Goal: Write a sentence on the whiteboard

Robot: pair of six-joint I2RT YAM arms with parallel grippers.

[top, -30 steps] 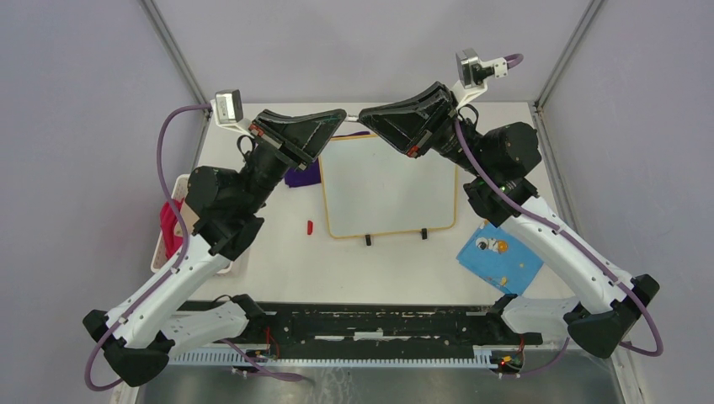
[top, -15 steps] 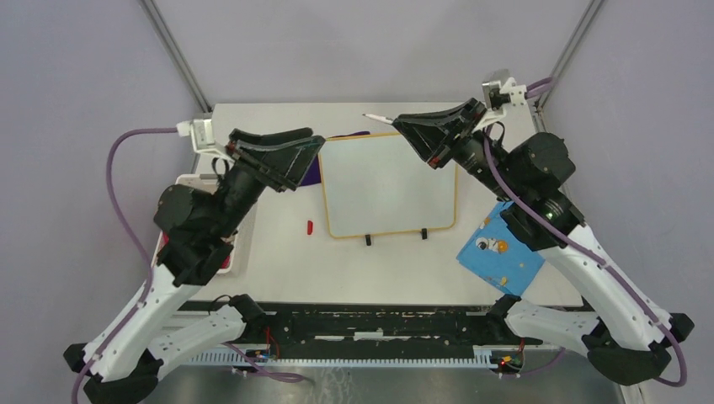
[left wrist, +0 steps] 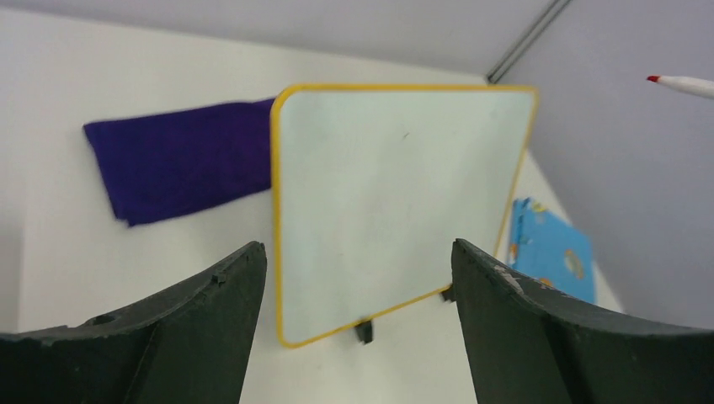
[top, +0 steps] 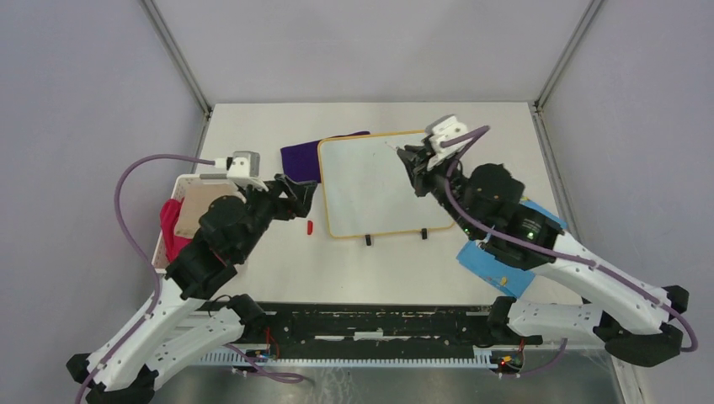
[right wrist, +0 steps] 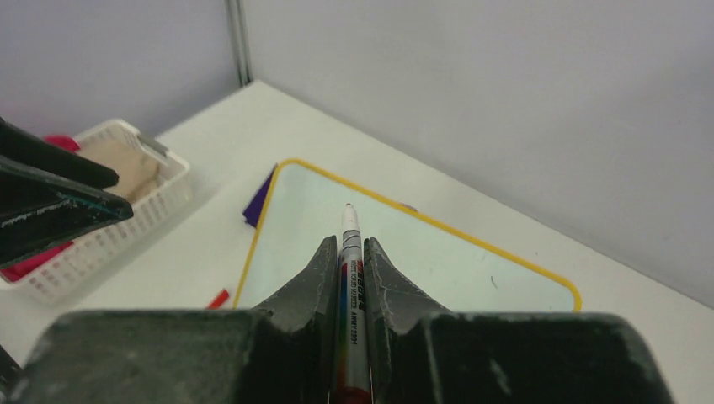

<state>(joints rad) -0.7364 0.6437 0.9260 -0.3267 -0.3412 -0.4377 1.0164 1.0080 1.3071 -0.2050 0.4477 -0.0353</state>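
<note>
Two grippers flanking whiteboard [top: 379, 189], lying centre frame, blank, no sentence showing. Right gripper [top: 418, 165] clamping marker [right wrist: 351, 290], hovering over board's upper-right corner, marker axis pointing upper left, tip off surface; nearer arm. Left gripper [top: 296, 195] gaping wide, empty, beside board's left edge.

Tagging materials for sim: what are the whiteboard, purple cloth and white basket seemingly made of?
Whiteboard: smooth white panel, faint sheen, probably coated; yellow-orange frame looks plastic. Purple cloth: matte soft-looking fabric, limp edges. White basket: likely moulded plastic, slotted walls.
</note>
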